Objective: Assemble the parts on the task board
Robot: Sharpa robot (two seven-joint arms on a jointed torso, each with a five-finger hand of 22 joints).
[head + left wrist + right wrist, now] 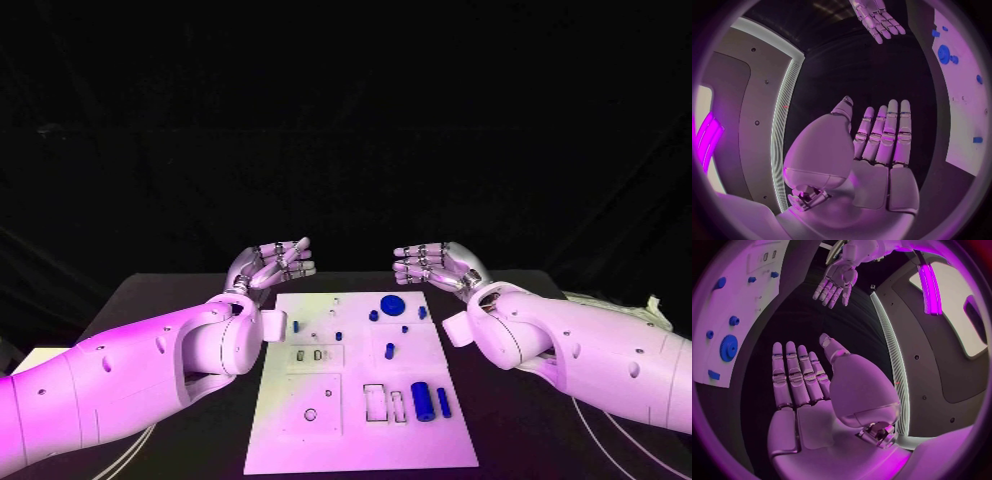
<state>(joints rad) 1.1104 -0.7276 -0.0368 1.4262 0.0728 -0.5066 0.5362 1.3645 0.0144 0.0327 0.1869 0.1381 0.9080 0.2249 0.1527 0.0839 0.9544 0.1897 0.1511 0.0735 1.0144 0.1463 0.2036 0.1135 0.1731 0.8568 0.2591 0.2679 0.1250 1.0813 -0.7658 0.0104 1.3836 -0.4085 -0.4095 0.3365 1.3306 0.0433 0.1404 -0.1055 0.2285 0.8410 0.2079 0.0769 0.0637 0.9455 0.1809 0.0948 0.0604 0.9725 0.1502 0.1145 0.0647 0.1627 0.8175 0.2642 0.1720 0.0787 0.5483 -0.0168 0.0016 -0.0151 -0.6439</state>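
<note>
Black cloth hangs behind the dark tabletop [173, 290], and the white task board [361, 440] lies in the lower middle of the frame. Blue parts are spread on it: a round gear [392, 303] near its upper edge, a thick cylinder [421, 400] lower right. The left hand [274, 263] and the right hand [436, 266] hover above the board's upper edge, fingertips facing each other, fingers straight and apart, holding nothing. I judge this as a ready pose, before any part is picked.
</note>
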